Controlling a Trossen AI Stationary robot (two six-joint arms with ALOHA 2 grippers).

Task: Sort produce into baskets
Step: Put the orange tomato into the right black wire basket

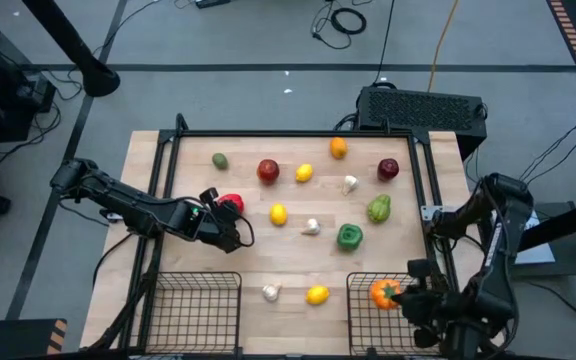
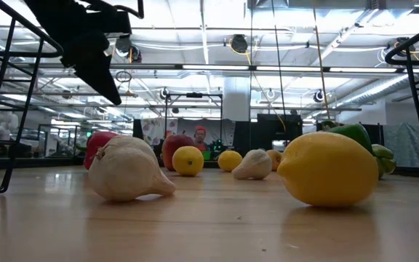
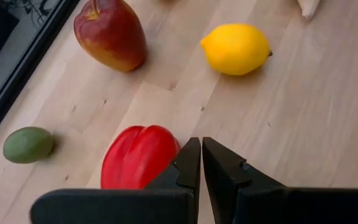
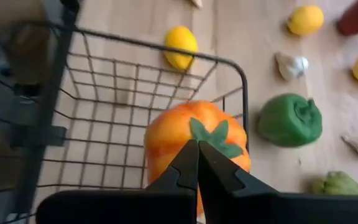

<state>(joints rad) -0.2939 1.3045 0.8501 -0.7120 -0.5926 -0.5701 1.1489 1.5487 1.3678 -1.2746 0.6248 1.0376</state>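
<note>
Produce lies scattered on the wooden table (image 1: 298,255). A red pepper (image 1: 231,204) lies at the table's left. My left gripper (image 1: 218,218) is shut in the air near it; the left wrist view shows the pepper (image 3: 135,157) next to my shut fingertips (image 3: 201,149). Two black wire baskets stand at the near edge, the left basket (image 1: 193,310) and the right basket (image 1: 363,330). An orange tomato (image 1: 383,292) is at my right gripper, over the right basket. My right gripper (image 1: 400,296) is shut just over the tomato (image 4: 173,140). My left gripper's shut fingers hover well above the table, clear of the red pepper. My right gripper's shut fingertips lie over the tomato's green calyx (image 4: 213,134); whether they touch or pinch it, I cannot tell.
On the table lie a red apple (image 1: 268,171), several lemons (image 1: 278,213), an orange (image 1: 338,148), a dark apple (image 1: 388,169), garlic bulbs (image 1: 311,227), two green peppers (image 1: 349,236) and a green fruit (image 1: 220,160). A garlic (image 1: 270,292) and a lemon (image 1: 316,294) lie between the baskets.
</note>
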